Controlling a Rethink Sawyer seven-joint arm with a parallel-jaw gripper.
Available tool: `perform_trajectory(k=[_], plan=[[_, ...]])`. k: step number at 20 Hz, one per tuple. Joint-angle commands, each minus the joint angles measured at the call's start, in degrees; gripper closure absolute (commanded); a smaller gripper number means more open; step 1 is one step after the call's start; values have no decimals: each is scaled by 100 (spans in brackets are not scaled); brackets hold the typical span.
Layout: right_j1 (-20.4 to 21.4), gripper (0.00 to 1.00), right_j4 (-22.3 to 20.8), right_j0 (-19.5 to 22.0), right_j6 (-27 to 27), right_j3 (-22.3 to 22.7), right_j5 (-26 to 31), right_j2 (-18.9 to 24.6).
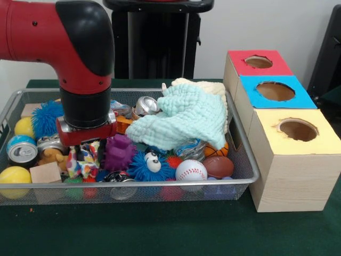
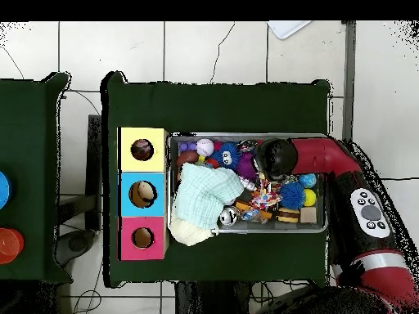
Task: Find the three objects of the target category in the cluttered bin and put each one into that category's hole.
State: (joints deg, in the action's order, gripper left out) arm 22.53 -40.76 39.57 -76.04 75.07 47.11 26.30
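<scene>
Beneath the tool (image 1: 85,152), patterned soft toy (image 1: 84,161), purple spiky ball (image 1: 119,152) beside.

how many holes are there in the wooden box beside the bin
3, in a row along the top of the wooden box: a round hole in the red panel farthest back, one in the blue panel in the middle, one in the yellow panel nearest the camera.

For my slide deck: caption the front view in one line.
Sawyer gripper lowered onto a multicoloured toy in the cluttered wire bin, beside three sorting boxes.
</scene>
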Motion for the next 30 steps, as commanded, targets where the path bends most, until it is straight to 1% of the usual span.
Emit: perform_trajectory(k=[1,4,6,8,14,16,18,20,21,22,25,28,30], plan=[[-372,100,-200,-9,839,213,-299,242],[-334,100,-362,-140,780,139,-284,93],[-282,100,-386,-184,821,105,-230,80],[-95,100,-348,-180,847,184,-122,88],[551,100,-185,-416,657,432,307,7],[904,100,-64,-500,623,588,569,-44],[1441,100,143,-579,668,779,973,-78],[2015,100,413,-714,669,933,1523,-111],[2269,100,517,-832,626,939,1855,-168],[2484,100,607,-909,532,979,1996,-198],[2811,100,895,-1203,72,956,2498,-264],[2895,100,1132,-1401,-428,1067,2563,-320],[2868,100,1295,-1573,-790,1068,2558,-348]])
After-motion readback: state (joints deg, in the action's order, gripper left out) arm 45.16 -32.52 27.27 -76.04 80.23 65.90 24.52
